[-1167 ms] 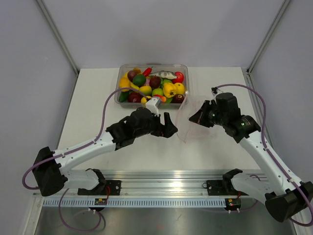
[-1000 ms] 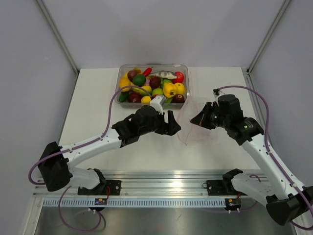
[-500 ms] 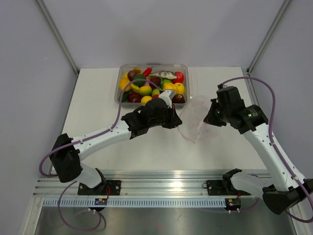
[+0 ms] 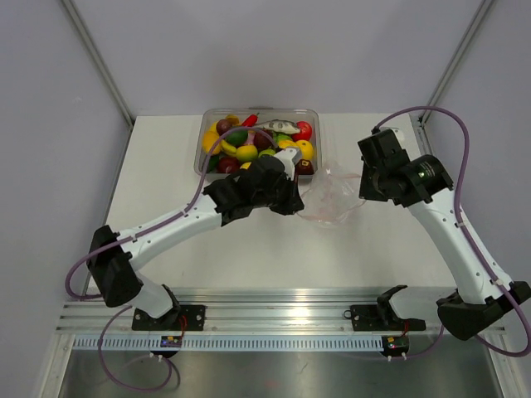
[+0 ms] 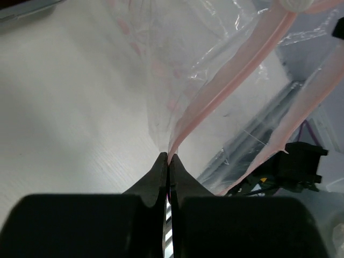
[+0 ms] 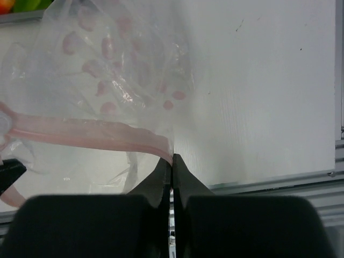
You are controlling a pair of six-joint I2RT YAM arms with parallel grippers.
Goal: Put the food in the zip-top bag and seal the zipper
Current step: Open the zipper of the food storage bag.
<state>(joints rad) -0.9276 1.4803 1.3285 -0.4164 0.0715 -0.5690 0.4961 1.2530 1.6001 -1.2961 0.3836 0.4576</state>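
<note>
The clear zip-top bag (image 4: 330, 197) hangs stretched between both arms, right of the food tub. My left gripper (image 5: 169, 159) is shut on the bag's pink zipper (image 5: 226, 86) strip at one end of the mouth. At the other end, my right gripper (image 6: 172, 158) pinches the zipper (image 6: 91, 131) strip too. The bag (image 6: 123, 59) shows pink printed spots and holds no food that I can see. The food (image 4: 249, 148), glossy toy fruits and vegetables in yellow, red, green and purple, lies in the tub behind the left gripper (image 4: 295, 201).
A rigid clear tub (image 4: 314, 116) stands at the back middle of the white table (image 4: 166, 182). Grey walls close in the back and both sides. An aluminium rail (image 4: 274, 319) with the arm bases runs along the near edge.
My left gripper moved right to the bag's mouth and shut on the zipper strip. The right gripper lifted the bag and swung it up and right, spreading the mouth.
</note>
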